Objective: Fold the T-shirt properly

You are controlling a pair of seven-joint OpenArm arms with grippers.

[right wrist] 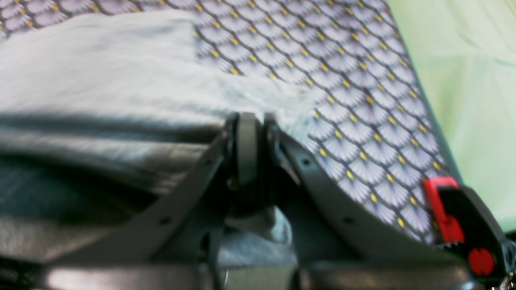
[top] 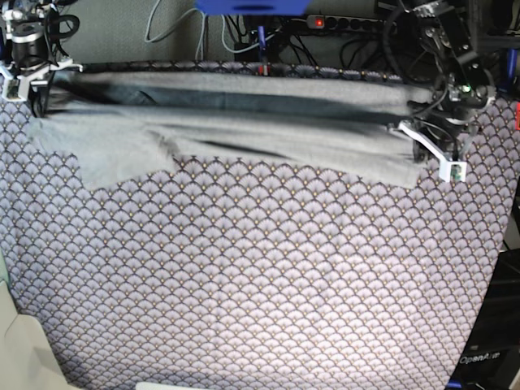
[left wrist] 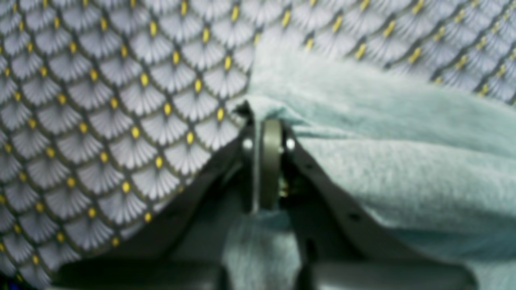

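Both grippers, left (left wrist: 268, 121) and right (right wrist: 248, 119), are clamped on the shirt (top: 244, 134) (stretched between); uneven pulling could slip an edge.

left gripper (left wrist: 269, 121) clamped tight on a fold of cloth at the far edge; right gripper (right wrist: 248, 117) likewise, arms spread wide apart.

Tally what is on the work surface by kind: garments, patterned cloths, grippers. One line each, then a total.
Garments: 1, the T-shirt, light grey, stretched between the arms.
Patterned cloths: 1, the fan-scale cloth covering the table.
Grippers: 2, the left gripper and the right gripper, each shut on the T-shirt.
Total: 4
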